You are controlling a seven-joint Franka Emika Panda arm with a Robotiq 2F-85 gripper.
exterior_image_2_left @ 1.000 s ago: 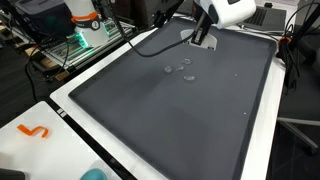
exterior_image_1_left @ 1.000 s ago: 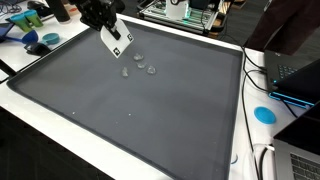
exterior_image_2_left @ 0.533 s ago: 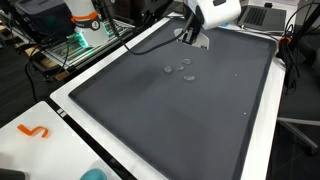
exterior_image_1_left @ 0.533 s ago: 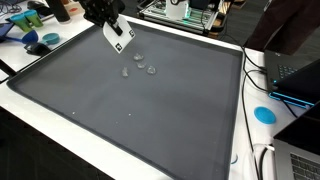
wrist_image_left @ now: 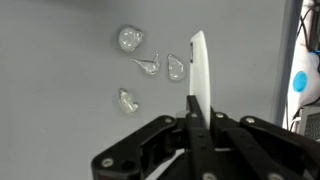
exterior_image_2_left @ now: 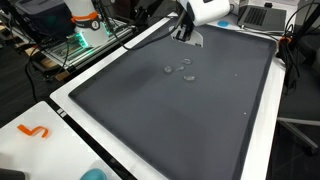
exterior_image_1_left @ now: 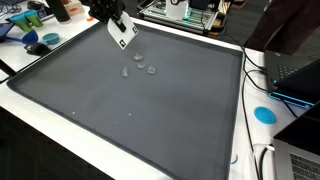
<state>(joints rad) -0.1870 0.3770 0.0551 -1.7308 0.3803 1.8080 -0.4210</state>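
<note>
My gripper (exterior_image_1_left: pixel 117 25) is shut on a thin white flat piece (exterior_image_1_left: pixel 122 34) with dark marks and holds it in the air above the far part of the grey mat (exterior_image_1_left: pixel 150 115). In the wrist view the piece (wrist_image_left: pixel 198 68) shows edge-on between the black fingers (wrist_image_left: pixel 197 112). Several small clear pieces (exterior_image_1_left: pixel 140 66) lie on the mat just below and in front of the gripper. They also show in an exterior view (exterior_image_2_left: pixel 183 70) and in the wrist view (wrist_image_left: pixel 148 66), apart from the gripper (exterior_image_2_left: pixel 184 30).
The mat sits on a white table (exterior_image_1_left: pixel 60 125). A blue bowl (exterior_image_1_left: pixel 49 40) and clutter stand beyond one corner. A blue disc (exterior_image_1_left: pixel 264 114), cables and a laptop (exterior_image_1_left: pixel 296 72) lie at one side. An orange hook (exterior_image_2_left: pixel 35 131) lies on the white edge.
The gripper has moved a little sideways, at the same height, with the white piece still in it. The clear pieces have not moved.
</note>
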